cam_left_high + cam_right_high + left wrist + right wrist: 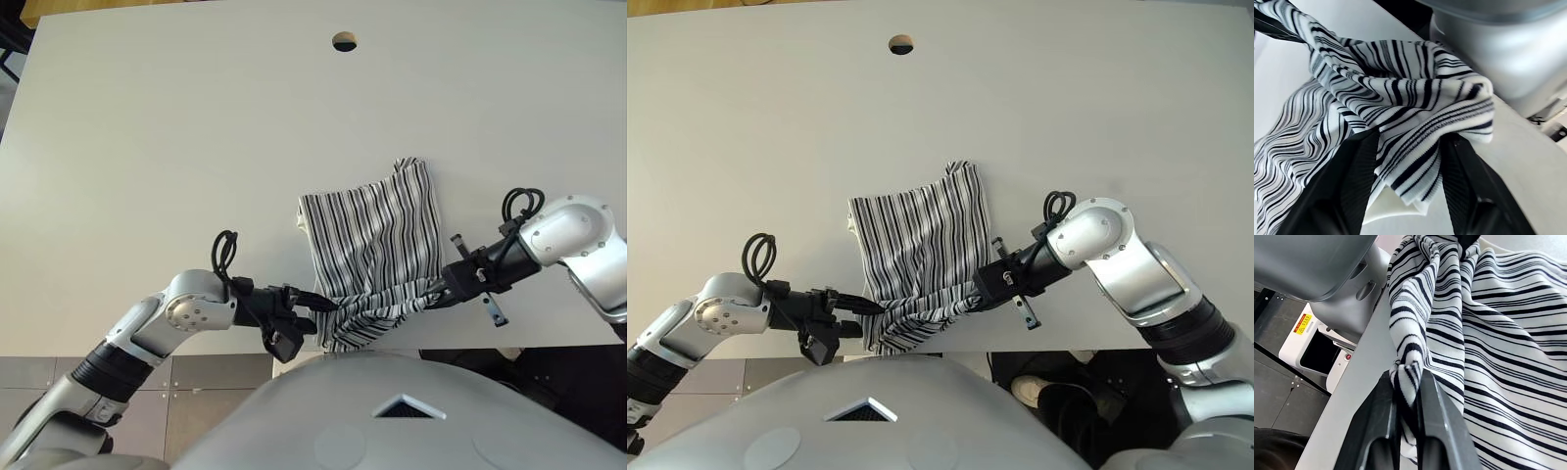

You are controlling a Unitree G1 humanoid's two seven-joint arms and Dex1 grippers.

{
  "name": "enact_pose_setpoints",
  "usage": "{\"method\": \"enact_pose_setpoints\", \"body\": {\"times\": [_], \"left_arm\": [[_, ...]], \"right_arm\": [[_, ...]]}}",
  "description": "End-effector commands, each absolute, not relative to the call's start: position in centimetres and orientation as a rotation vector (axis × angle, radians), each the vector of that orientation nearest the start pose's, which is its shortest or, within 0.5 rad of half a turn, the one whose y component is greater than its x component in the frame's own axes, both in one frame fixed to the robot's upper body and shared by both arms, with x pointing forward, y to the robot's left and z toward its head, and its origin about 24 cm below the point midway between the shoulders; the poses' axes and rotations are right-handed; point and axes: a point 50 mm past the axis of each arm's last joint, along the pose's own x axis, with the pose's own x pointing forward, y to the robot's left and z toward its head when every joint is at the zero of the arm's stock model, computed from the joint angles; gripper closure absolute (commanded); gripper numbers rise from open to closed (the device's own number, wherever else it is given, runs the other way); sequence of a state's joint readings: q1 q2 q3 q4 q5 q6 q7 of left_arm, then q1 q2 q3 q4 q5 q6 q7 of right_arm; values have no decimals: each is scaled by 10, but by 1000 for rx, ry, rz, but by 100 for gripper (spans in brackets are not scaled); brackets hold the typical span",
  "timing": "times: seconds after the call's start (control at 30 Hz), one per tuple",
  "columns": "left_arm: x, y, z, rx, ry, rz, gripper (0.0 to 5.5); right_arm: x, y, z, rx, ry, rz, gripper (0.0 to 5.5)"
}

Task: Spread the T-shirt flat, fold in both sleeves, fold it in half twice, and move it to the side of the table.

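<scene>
A black-and-white striped T-shirt (377, 240) lies bunched on the white table (196, 176), right of centre near the front edge, its lower part reaching just to that edge. My left gripper (328, 305) is part open around the shirt's near left hem, which bunches between the fingers (1359, 181) in the left wrist view. My right gripper (434, 291) is shut on the near right hem; a striped fold (1408, 377) is pinched between its black fingers (1376, 421). Between the two grippers the cloth is lifted and stretched.
A round cable hole (344, 41) sits at the far middle of the table. The table's front edge runs just under both grippers. Tiled floor (196, 377) lies below the edge on the left.
</scene>
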State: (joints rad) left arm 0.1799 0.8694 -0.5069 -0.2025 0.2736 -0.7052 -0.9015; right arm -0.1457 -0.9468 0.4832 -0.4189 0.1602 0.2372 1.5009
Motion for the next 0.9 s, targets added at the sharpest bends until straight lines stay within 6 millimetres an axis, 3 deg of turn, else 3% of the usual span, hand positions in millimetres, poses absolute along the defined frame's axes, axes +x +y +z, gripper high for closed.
{"method": "enact_pose_setpoints", "body": {"times": [0.03,0.17,0.5,0.9], "left_arm": [[121,151,18,1032,-48,-1801,337],[120,149,15,1005,-24,-1840,362],[119,149,14,995,-13,-1874,522],[117,157,21,973,37,-1864,533]], "right_arm": [[177,-156,87,-681,582,1947,531],[176,-156,88,-672,579,1944,531],[176,-157,86,-661,589,1933,531],[176,-159,85,-666,615,1928,531]]}}
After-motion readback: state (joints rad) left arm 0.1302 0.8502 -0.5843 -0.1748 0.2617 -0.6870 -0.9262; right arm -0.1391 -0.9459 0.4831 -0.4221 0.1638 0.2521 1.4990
